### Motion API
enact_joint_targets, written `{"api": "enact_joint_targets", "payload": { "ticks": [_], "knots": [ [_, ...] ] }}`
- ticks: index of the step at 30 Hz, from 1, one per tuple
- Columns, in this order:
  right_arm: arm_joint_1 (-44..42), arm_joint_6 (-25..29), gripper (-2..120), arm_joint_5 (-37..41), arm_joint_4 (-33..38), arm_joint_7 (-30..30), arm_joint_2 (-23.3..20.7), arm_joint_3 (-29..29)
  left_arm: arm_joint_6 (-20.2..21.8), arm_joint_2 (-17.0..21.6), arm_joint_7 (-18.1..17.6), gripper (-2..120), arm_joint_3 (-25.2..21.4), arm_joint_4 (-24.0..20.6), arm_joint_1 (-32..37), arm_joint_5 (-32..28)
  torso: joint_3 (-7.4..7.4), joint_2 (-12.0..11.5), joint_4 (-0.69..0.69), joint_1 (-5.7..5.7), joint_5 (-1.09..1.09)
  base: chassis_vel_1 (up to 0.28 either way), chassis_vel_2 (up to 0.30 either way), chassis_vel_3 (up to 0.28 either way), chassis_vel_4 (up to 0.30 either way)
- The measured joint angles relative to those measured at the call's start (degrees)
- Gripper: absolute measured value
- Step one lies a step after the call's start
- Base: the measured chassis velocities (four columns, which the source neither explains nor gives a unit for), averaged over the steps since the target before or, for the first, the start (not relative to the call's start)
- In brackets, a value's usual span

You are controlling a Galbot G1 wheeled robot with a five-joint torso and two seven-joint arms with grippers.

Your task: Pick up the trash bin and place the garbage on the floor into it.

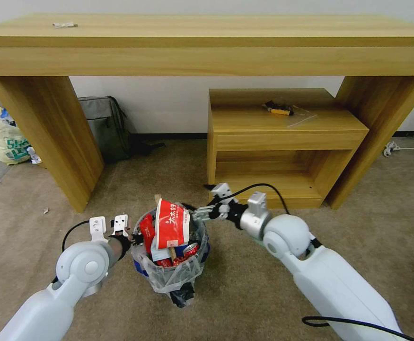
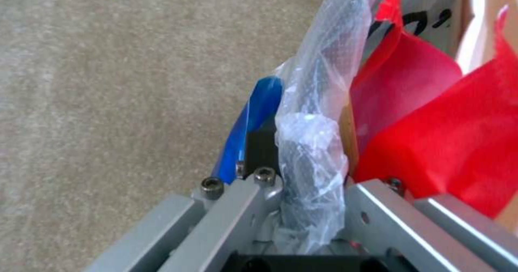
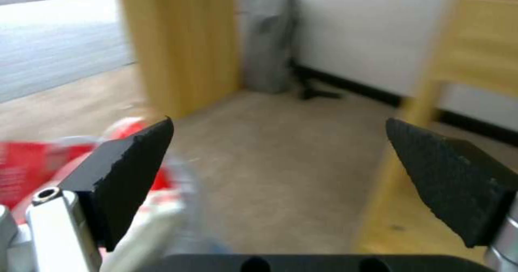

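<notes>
Trash bin (image 1: 171, 265), stuffed with red wrappers (image 1: 171, 225), sits on the beige carpet (image 1: 244, 293).
Your left gripper (image 1: 133, 238) is clenched on its bag-lined rim; your right gripper (image 1: 198, 211) hangs spread wide beside it.

White rounded arms (image 1: 325, 279), black cables, silver wrists

One trash bin (image 1: 171, 265), two tools, one backpack (image 1: 105, 127).

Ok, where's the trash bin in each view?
Head view: trash bin at lower centre, full, between both arms.
Left wrist view: its bag-wrapped rim clamped in the left end effector.
Right wrist view: blurred at the open right end effector.
Shared landmark: red wrapper.
</notes>
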Motion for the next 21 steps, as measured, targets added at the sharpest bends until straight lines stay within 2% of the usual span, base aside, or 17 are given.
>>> {"api": "enact_joint_targets", "payload": {
  "ticks": [3, 4, 7, 8, 11, 14, 15, 16, 19, 21],
  "knots": [
    [-3.6, 2.8, 100, -2.3, -0.4, 0.8, 0.3, 5.2, 0.0, -0.2, -0.2, 0, -1.0, 0.0, 0.9, 0.4, 0.0, 0.0, 0.01, 0.0, 0.0, 0.0, 0.0, 0.0, 0.0],
    [-3.6, 2.8, 100, -2.3, -0.4, 0.8, 0.3, 5.2, 0.0, -0.2, -0.2, 0, -1.0, 0.0, 0.9, 0.4, 0.0, 0.0, 0.01, 0.0, 0.0, 0.0, 0.0, 0.0, 0.0],
    [-9.5, 5.4, 100, -6.5, 0.3, 0.9, 1.4, 13.2, 0.0, -1.2, -1.0, 0, -1.8, 0.3, 1.2, 0.7, 0.0, 0.0, 0.02, 0.0, 0.0, 0.0, 0.0, 0.0, 0.0],
    [-9.5, 5.4, 100, -6.5, 0.3, 0.9, 1.4, 13.2, 0.0, -1.2, -1.0, 0, -1.8, 0.3, 1.2, 0.7, 0.0, 0.0, 0.02, 0.0, 0.0, 0.0, 0.0, 0.0, 0.0],
    [-17.8, 9.8, 100, -9.7, 1.1, -0.3, 1.6, 21.7, 0.0, -1.7, -1.3, 0, -2.5, 0.7, 1.7, 0.9, 0.0, 0.0, -0.03, 0.0, 0.02, 0.0, 0.0, 0.0, 0.0],
    [-21.8, 12.7, 100, -11.4, 1.1, -1.1, 1.8, 25.0, 0.0, -2.1, -1.2, 0, -2.8, 1.0, 2.1, 1.6, 0.0, 0.0, -0.02, 0.0, 0.0, 0.0, 0.0, 0.0, 0.0],
    [-24.7, 15.7, 100, -12.9, 0.8, -1.6, 2.4, 27.3, 0.0, -2.7, -0.6, 0, -3.1, 1.3, 2.5, 3.3, 0.0, 0.0, -0.01, 0.0, 0.0, 0.0, 0.0, 0.0, 0.0],
    [-24.7, 15.7, 100, -12.9, 0.8, -1.6, 2.4, 27.3, 0.0, -2.7, -0.6, 0, -3.1, 1.3, 2.5, 3.3, 0.0, 0.0, -0.01, 0.0, 0.0, 0.0, 0.0, 0.0, 0.0],
    [-29.6, 21.9, 100, -14.9, 0.4, -1.8, 4.1, 30.9, 0.0, -4.1, -0.1, 0, -3.7, 1.4, 3.5, 4.9, 0.0, 0.0, 0.01, 0.0, 0.0, 0.0, 0.0, 0.0, 0.0],
    [-31.2, 23.5, 100, -15.0, 0.6, -1.7, 4.5, 31.8, 0.0, -4.5, -0.2, 0, -3.9, 1.4, 3.7, 5.2, 0.0, 0.0, 0.0, 0.0, 0.0, 0.0, 0.0, 0.0, 0.0]
  ]
}}
